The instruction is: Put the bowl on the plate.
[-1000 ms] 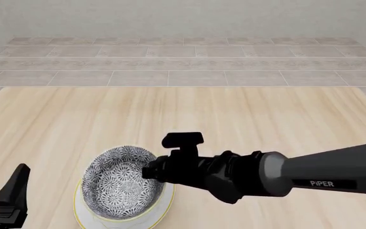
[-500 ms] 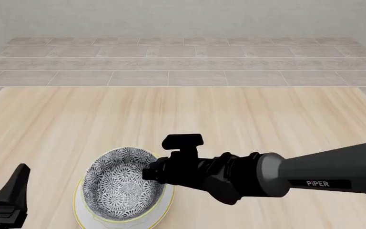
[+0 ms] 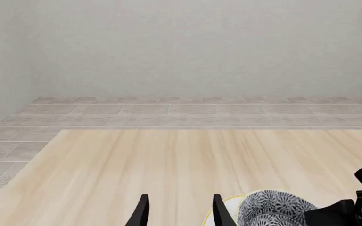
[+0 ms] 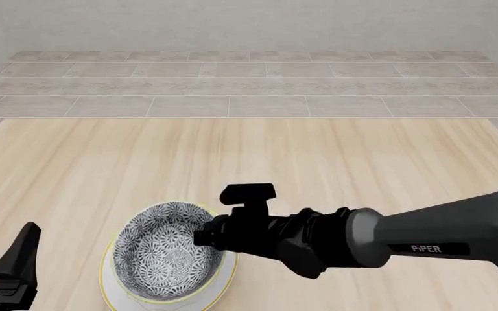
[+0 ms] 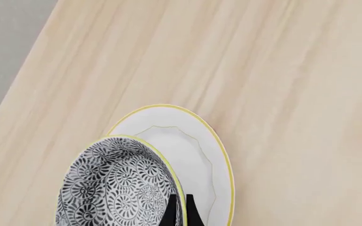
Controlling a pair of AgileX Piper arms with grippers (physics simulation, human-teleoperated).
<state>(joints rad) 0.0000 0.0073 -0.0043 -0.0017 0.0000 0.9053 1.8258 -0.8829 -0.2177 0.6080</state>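
Two black fingers (image 5: 182,212) of the right gripper (image 4: 204,236) are clamped on the rim of the bowl (image 4: 166,251), one inside and one outside the wall, as the right wrist view shows. The grip point lies at about 3 o'clock on the bowl's rim in the front view. The bowl carries a dense grey-and-white floral pattern and a pale yellow rim. It sits over the plate (image 4: 225,283), which is white with a thin yellow edge; whether the bowl's base touches the plate cannot be told. In the right wrist view a wide crescent of bare plate (image 5: 193,155) shows beside the bowl (image 5: 118,188), so the bowl is off centre on it. The right arm (image 4: 422,243) runs from the bowl toward 3 o'clock and leaves the front view at the right edge. The left gripper (image 3: 177,212) has its fingers apart and holds nothing; it is near the table's (image 4: 336,155) front edge, at about 9 o'clock from the plate and apart from it. In the left wrist view the bowl (image 3: 272,209) and plate edge (image 3: 222,207) appear just beyond one fingertip.
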